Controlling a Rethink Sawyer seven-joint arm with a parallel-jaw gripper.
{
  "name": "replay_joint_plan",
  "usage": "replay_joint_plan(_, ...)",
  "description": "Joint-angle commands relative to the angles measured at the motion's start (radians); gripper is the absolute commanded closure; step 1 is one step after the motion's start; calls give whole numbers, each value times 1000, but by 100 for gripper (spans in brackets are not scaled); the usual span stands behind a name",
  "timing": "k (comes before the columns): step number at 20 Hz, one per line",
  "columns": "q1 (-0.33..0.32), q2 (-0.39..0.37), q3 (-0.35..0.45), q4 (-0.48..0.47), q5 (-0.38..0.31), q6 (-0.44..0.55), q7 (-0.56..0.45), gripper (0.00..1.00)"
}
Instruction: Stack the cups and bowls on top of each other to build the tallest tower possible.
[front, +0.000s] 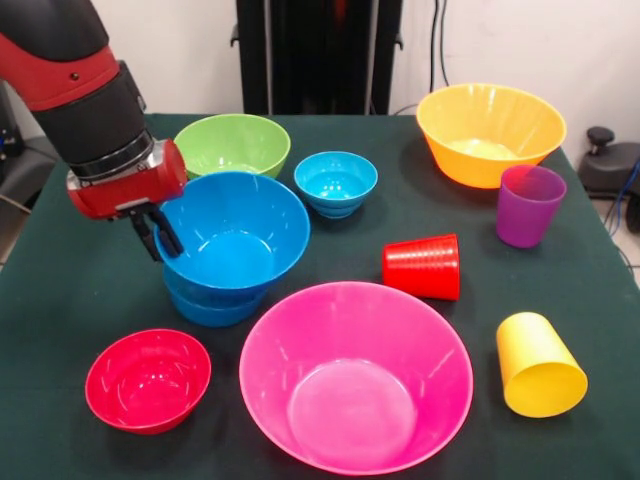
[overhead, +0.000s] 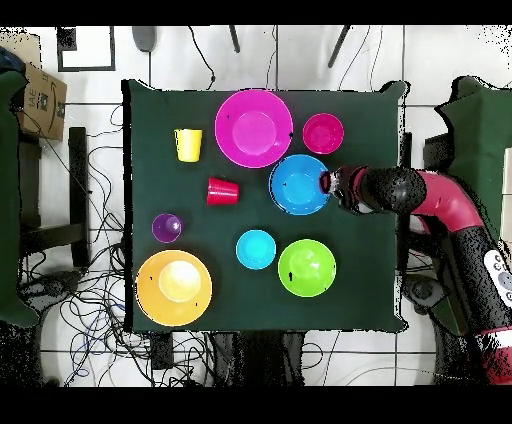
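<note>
Two blue bowls are nested as a short tower: the upper one (front: 235, 240) sits slightly tilted in the lower one (front: 215, 308), and they show as one in the overhead view (overhead: 298, 185). My gripper (front: 158, 235) (overhead: 327, 183) straddles the upper bowl's left rim, shut on it. Standing apart on the table are the pink bowl (front: 355, 375), red bowl (front: 148, 380), green bowl (front: 232, 142), light-blue bowl (front: 336, 182) and orange bowl (front: 490, 130). The purple cup (front: 528, 205) stands upright. The red cup (front: 422, 267) and yellow cup (front: 538, 365) lie on their sides.
Everything sits on a dark green table (front: 60, 300). A black stand is behind the far edge. Cables cover the floor around the table, and a cardboard box (overhead: 38, 100) is off one side.
</note>
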Motion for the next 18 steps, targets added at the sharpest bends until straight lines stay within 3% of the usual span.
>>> replay_joint_plan(1, 43, -23, -56, -71, -56, 123, -377, 100)
replay_joint_plan(18, 39, -13, -67, -13, -72, 84, -343, 100)
